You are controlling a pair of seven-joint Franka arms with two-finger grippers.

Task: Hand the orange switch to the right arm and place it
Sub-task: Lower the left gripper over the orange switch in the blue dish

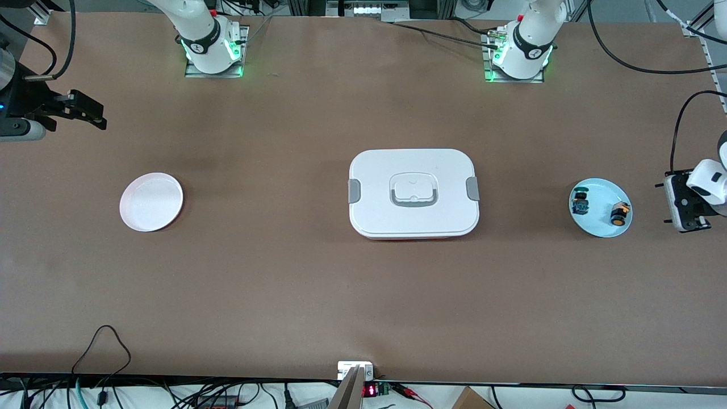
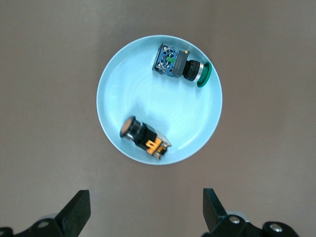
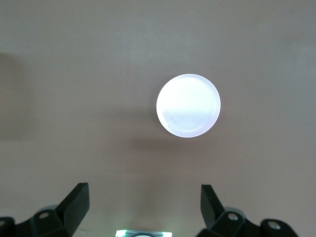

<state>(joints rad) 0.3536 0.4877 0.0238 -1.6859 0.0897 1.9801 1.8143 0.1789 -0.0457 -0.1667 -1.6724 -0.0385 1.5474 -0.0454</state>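
- Front view: the orange switch [image 1: 619,214] lies on its side in a light blue plate [image 1: 601,226] toward the left arm's end of the table, apart from a black switch with green and blue parts [image 1: 580,203] that shares the plate. A white lidded box [image 1: 413,192] with grey side latches sits mid-table, and a white plate [image 1: 151,201] lies toward the right arm's end. The left gripper [image 1: 688,201] hangs high at the table's edge by the blue plate; the right gripper [image 1: 85,111] hangs at the right arm's end of the table. Neither holds anything.
- Left wrist view: the left gripper [image 2: 146,212] is up over bare table just beside the blue plate [image 2: 118,94], its fingers [image 2: 76,212] spread wide and empty. The orange switch [image 2: 144,138] rests in the plate with its orange cap pointing away from its tan-orange block; the green-capped switch [image 2: 180,65] lies near the plate's rim, well clear of it.
- Right wrist view: the right gripper [image 3: 144,210] hovers above the tabletop, fingers [image 3: 74,205] set wide apart with nothing between them. The white plate [image 3: 188,105] is in sight.
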